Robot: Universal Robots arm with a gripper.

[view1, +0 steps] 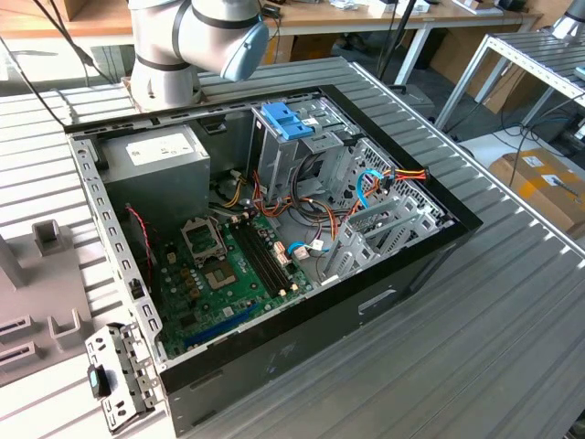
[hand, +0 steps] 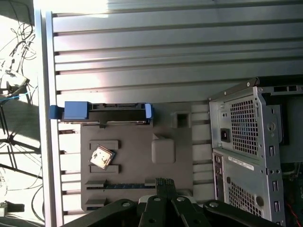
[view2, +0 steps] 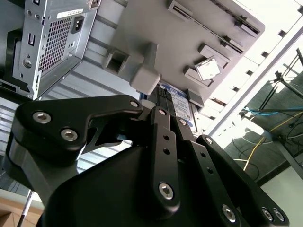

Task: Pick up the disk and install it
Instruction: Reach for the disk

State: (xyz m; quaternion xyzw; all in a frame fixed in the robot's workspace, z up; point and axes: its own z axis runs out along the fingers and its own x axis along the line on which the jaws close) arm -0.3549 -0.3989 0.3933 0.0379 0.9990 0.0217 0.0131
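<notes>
The ribbed metal surface (view1: 512, 302) carries an open computer case (view1: 302, 352) and, at the exterior view's left, a grey holder plate (view1: 27, 274). Wooden benches (view1: 366, 16) and a cardboard box (view1: 548, 187) stand beyond. The disk (hand: 102, 112) stands on edge at the plate's rim, dark along its upper side, with blue rails at both ends. The gripper (hand: 164, 183) hangs well apart from it, jaws pressed together and empty.

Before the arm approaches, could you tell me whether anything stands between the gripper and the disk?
Nothing visible blocks the way. In the first wrist view the disk stands on edge in the grey fixture plate; between it and the gripper lie a low block, a processor chip, the plate's raised pads and a slim dark part.
</notes>
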